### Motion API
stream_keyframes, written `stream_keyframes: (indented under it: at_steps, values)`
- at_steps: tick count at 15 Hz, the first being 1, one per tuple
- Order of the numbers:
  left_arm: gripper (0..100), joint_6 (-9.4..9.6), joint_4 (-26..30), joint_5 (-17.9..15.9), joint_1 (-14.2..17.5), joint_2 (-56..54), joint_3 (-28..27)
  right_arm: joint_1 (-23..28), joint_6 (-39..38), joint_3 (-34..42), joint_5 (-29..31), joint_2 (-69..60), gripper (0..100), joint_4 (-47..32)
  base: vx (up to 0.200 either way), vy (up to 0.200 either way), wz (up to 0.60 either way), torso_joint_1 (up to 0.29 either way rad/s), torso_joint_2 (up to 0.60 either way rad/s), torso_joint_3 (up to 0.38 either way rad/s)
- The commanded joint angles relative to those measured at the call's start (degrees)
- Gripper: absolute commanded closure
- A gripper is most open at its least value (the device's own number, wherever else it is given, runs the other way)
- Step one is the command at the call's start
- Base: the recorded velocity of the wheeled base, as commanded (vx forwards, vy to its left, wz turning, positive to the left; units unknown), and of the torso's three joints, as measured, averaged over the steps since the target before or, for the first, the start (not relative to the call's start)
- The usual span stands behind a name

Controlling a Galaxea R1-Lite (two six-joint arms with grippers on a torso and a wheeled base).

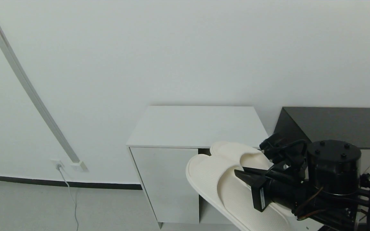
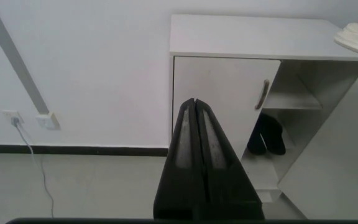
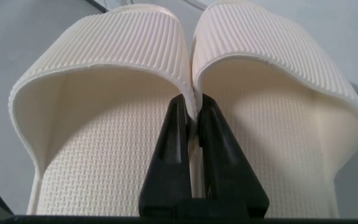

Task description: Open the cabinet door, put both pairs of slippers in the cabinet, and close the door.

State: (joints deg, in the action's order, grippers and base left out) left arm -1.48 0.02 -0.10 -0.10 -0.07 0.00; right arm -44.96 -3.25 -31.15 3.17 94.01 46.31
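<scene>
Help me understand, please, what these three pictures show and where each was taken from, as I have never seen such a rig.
This is a robot with two arms, each ending in a two-fingered gripper. The wide picture comes from a camera on its head. It shows a white cabinet against the wall. The right gripper is shut on a pair of cream slippers, held up in front of the cabinet. The right wrist's camera shows that grip close up: it pinches the slippers' adjoining edges. The left wrist's camera looks past the left gripper, shut and empty, at the cabinet. Its right side stands open, with a dark pair of footwear inside.
</scene>
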Motion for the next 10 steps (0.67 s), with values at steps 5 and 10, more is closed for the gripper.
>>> stream_keyframes:
  at_steps: [5, 10]
  values:
    - [100, -0.02, -0.02, 0.01, 0.01, 0.07, 0.0, -0.13, 0.0, 0.12, -0.01, 0.03, 100, 0.01, 0.0, 0.0, 0.0, 0.0, 0.0, 0.0]
    - [100, 0.07, -0.02, 0.01, 0.01, 0.07, 0.0, -0.13, 0.0, 0.74, -0.01, -0.06, 100, 0.53, 0.0, 0.0, 0.0, 0.0, 0.0, 0.0]
